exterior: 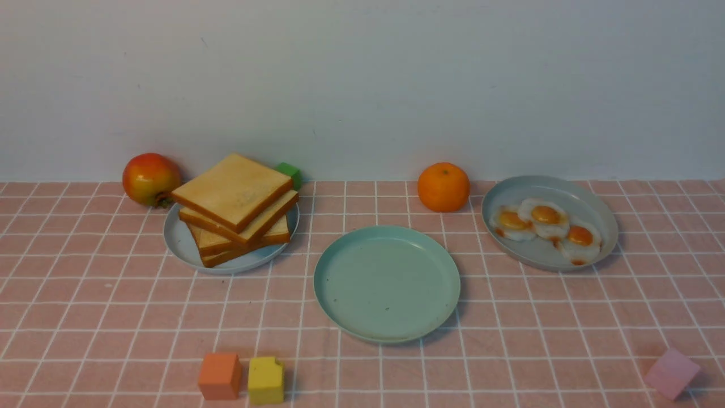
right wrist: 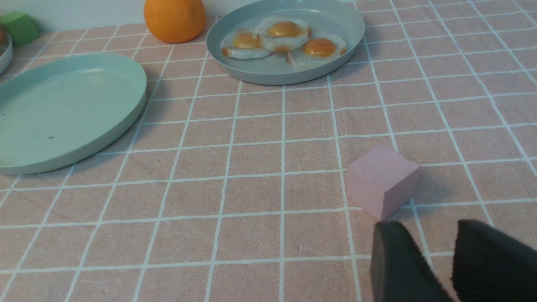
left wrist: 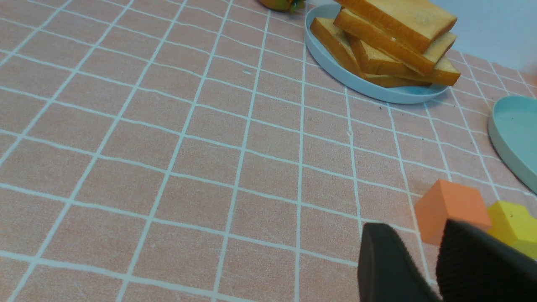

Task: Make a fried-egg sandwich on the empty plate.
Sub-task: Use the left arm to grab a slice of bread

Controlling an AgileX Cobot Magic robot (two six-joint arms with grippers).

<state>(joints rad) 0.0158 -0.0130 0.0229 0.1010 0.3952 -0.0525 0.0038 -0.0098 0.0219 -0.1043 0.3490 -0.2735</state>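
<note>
Mint-green empty plate [exterior: 387, 283] is sitting midway on the surface [exterior: 113, 317], ahead of and between my claws; left claw [left wrist: 414, 226] and right claw [right wrist: 427, 225] are hovering low, both spread, gripping nothing.

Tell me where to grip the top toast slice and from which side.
Probably the top toast slice by its near crust edge, one jaw above and one below, coming from the robot's side. It lies tilted with that thick edge exposed, well above the plate rim, while the red fruit and green block crowd the far side.
</note>
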